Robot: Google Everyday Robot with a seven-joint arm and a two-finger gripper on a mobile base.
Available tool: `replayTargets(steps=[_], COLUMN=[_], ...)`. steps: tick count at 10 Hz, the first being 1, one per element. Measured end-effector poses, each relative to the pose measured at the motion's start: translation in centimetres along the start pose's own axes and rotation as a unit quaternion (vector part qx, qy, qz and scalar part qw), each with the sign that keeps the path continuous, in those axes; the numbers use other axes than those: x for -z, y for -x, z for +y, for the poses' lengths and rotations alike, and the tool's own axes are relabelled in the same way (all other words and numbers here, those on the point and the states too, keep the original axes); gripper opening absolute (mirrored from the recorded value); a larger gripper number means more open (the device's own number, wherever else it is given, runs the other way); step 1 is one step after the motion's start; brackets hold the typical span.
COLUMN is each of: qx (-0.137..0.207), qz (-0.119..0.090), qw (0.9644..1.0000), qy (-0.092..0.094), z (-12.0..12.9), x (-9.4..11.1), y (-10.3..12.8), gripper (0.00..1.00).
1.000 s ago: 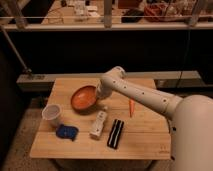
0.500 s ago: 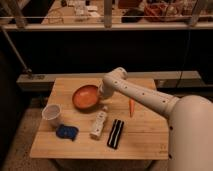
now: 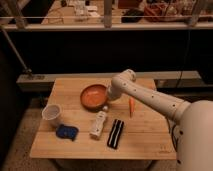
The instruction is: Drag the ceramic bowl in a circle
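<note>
Reaching from the right side, the white arm [image 3: 150,97] bends over the wooden table [image 3: 145,142] and brings the gripper [image 3: 107,103] down at the near right edge of the ceramic bowl [image 3: 93,96]. The gripper holds the bowl's rim. The orange-brown bowl sits on the far middle part of the table, a little to the left of the centre. Near the left edge stands a whitish plastic cup [image 3: 52,114], well apart from the bowl. In front of the cup lies a small blue object [image 3: 66,132]. A white bottle-like object [image 3: 99,124] lies on its side near the middle, just below the gripper, and a black flat object [image 3: 116,133] lies just beside it on the right. A thin orange object [image 3: 131,106] lies to the right of the bowl, close under the arm. Behind the table runs a low ledge [image 3: 60,77].
</note>
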Motion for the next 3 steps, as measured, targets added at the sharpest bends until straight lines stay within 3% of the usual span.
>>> replayTargets(steps=[3], qx=[-0.008], qz=[-0.005], qw=[0.9997], qy=[0.022], z=[3.2], x=[0.4], y=[2.3], gripper=[0.07])
